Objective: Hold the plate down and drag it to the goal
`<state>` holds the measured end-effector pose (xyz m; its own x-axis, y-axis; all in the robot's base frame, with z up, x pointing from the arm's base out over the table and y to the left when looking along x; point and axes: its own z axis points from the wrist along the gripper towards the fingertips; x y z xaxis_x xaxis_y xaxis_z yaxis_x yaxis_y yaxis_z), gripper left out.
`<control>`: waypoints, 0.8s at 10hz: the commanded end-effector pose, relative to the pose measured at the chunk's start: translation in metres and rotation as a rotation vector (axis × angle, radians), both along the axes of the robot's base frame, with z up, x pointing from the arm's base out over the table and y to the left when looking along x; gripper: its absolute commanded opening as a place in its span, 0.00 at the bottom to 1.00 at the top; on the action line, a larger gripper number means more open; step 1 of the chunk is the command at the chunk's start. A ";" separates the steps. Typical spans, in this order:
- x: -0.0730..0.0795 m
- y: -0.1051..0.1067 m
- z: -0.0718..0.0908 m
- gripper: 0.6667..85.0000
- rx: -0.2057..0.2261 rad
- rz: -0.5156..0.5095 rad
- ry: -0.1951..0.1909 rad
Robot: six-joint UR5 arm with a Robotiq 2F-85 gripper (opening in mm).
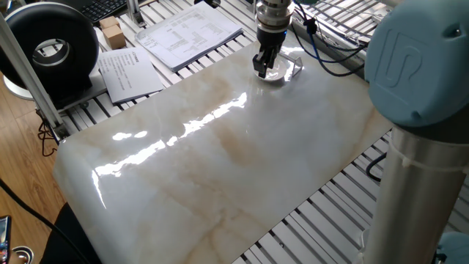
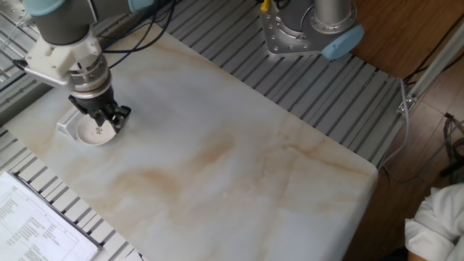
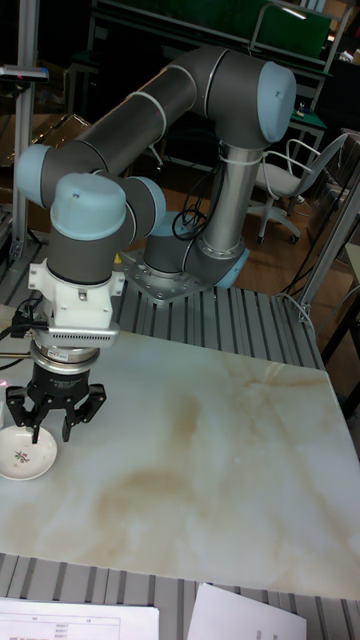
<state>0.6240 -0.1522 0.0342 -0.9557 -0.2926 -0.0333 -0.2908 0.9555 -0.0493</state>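
The plate [image 2: 90, 135] is a small white dish near the marble slab's corner; it also shows as the plate [image 1: 274, 75] and the plate [image 3: 22, 456]. Right against its outer side lies the goal [image 2: 68, 119], a clear plastic frame, seen again as the goal [image 1: 294, 64]. My gripper [image 2: 107, 125] points straight down with its fingers about half open, the tips over the plate's rim on the side facing the slab's middle. The same gripper [image 1: 262, 70] and gripper [image 3: 52, 432] show nothing held. Whether the tips touch the plate I cannot tell.
Printed paper sheets [image 1: 192, 33] and a second sheet [image 1: 129, 72] lie beyond the slab's edge, beside a black reel [image 1: 51, 48] and a small cardboard box [image 1: 111, 31]. Cables [image 1: 333, 55] hang near the gripper. The arm's base [image 2: 308, 32] is bolted to the slatted frame.
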 end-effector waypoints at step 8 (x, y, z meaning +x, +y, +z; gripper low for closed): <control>0.013 0.019 -0.013 0.30 0.016 -0.016 -0.028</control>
